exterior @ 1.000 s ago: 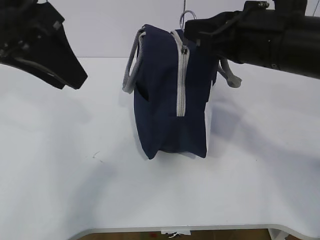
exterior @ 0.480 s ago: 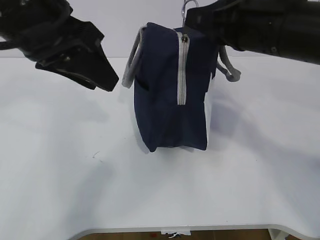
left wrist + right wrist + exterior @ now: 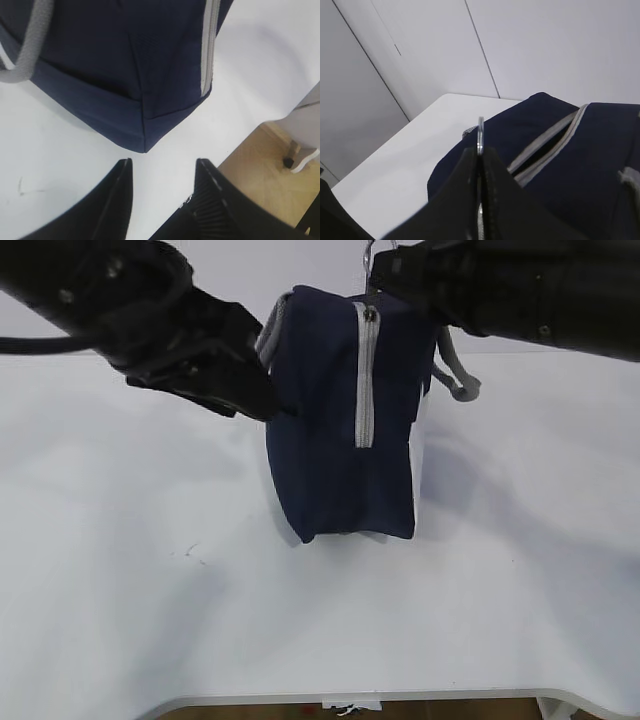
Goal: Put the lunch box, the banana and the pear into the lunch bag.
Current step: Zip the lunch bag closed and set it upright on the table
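Note:
The navy lunch bag stands on its end on the white table, its grey zipper running down the face toward the camera. My right gripper is at the bag's top, shut on the metal ring pull. The right wrist view shows the zipper tapes parted a little. My left gripper is open and empty beside the bag's upper left side, under a grey handle. In the left wrist view its jaws stand apart just short of a bag corner. The lunch box, banana and pear are out of view.
A second grey handle hangs off the bag's right side. The table's front edge runs along the bottom, with wooden floor beyond it. A faint mark is on the tabletop left of the bag.
My left arm has swung right and down, from the far left up to the bag's left side. The bag has risen slightly under the right gripper's hold on the ring.

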Tool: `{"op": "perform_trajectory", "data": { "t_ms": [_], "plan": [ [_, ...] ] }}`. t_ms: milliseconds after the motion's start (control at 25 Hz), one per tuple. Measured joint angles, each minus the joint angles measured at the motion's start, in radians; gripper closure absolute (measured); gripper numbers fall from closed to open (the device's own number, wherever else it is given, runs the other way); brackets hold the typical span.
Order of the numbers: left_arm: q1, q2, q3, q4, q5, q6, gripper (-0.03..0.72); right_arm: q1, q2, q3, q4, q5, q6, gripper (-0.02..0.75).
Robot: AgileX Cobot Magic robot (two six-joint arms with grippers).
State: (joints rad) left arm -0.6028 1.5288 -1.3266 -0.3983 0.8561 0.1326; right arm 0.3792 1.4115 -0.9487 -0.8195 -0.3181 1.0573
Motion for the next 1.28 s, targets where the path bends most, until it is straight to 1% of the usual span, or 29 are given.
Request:
{"op": "perform_trajectory", "data": {
  "t_ms": [160, 320, 600, 920, 1000, 1160, 1280],
  "plan": [
    [-0.026, 0.038, 0.001, 0.0, -0.008, 0.0, 0.376, 0.0, 0.004, -0.001, -0.045, 0.0, 0.026, 0.737],
    [-0.037, 0.041, 0.002, 0.0, -0.028, 0.0, 0.375, 0.0, 0.007, -0.002, -0.063, 0.0, 0.036, 0.737],
    [-0.037, 0.042, 0.002, 0.0, -0.122, 0.0, 0.375, 0.0, 0.007, -0.007, -0.056, 0.006, 0.068, 0.737],
    [-0.037, 0.042, 0.002, 0.004, -0.233, 0.0, 0.372, 0.0, 0.012, -0.077, -0.053, 0.056, 0.135, 0.737],
    [-0.037, 0.042, 0.002, 0.004, -0.254, 0.0, 0.351, 0.0, 0.012, -0.085, -0.053, 0.063, 0.147, 0.737],
    [-0.037, 0.063, 0.002, 0.0, -0.301, 0.0, 0.258, 0.0, 0.012, -0.087, -0.053, 0.063, 0.179, 0.737],
    [-0.037, 0.097, 0.002, -0.024, -0.336, 0.0, 0.235, 0.0, 0.012, -0.087, -0.052, 0.063, 0.193, 0.737]
  ]
}}
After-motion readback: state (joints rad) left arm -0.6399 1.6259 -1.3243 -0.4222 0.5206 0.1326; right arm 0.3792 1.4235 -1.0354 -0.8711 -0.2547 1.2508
